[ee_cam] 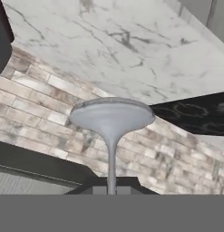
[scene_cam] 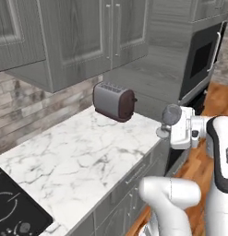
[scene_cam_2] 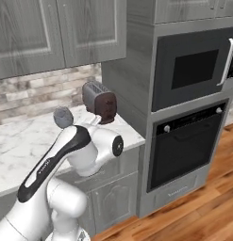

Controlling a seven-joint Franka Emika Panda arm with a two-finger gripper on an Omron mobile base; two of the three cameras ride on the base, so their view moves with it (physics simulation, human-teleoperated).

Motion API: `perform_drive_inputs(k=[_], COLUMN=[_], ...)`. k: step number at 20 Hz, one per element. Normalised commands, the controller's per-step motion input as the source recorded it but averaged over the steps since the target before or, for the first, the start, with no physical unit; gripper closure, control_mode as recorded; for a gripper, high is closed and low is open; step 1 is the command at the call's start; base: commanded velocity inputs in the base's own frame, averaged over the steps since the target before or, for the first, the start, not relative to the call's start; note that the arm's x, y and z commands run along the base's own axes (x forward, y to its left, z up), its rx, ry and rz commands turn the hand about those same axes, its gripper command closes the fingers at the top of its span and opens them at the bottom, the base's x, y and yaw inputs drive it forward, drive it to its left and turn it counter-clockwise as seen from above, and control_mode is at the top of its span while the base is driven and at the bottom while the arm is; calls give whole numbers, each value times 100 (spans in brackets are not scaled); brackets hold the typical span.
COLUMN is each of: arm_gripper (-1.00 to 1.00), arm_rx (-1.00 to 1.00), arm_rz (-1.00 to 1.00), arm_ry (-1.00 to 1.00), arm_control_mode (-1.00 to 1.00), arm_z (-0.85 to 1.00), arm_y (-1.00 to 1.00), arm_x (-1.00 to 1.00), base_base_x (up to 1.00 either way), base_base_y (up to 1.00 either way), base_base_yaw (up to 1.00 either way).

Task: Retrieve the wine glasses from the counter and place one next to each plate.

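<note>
The gripper (ee_cam: 111,192) is clenched on the thin stem of a wine glass (ee_cam: 111,120), which in the hand view rises from between the dark finger tips (ee_cam: 128,186) to the glass's wide round end, seen against the brick backsplash (ee_cam: 50,104). In the left base view the glass (scene_cam: 171,115) shows as a grey rounded bowl above a small disc, sticking out from the white hand just past the front edge of the counter (scene_cam: 87,152), lifted clear of the marble. In the right base view the same glass (scene_cam_2: 63,117) sits just above the arm's bent dark-striped link, in front of the worktop. Behind it on the counter stands the toaster (scene_cam: 114,101), grey with a dark brown end, near the corner by the tall cabinet. The black cooktop (scene_cam: 11,203) lies at the counter's other end, well apart from the glass. To the right of the counter a built-in oven (scene_cam_2: 186,146) sits under a microwave (scene_cam_2: 193,68), above a wooden floor (scene_cam_2: 198,212).
</note>
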Motion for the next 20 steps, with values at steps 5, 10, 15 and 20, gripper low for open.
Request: perform_drive_inputs(k=[5, 10, 15, 20], arm_gripper=[100, 100, 100, 100], arm_rx=[0, 0, 0, 0], arm_rz=[0, 0, 0, 0], arm_ry=[0, 0, 0, 0], arm_control_mode=[100, 100, 100, 100], arm_z=[0, 0, 0, 0], arm_y=[0, 0, 0, 0], arm_x=[0, 0, 0, 0], base_base_x=[-100, -100, -100, -100], base_base_y=[-32, -61, -46, -16], base_base_yaw=[0, -9, -31, -30])
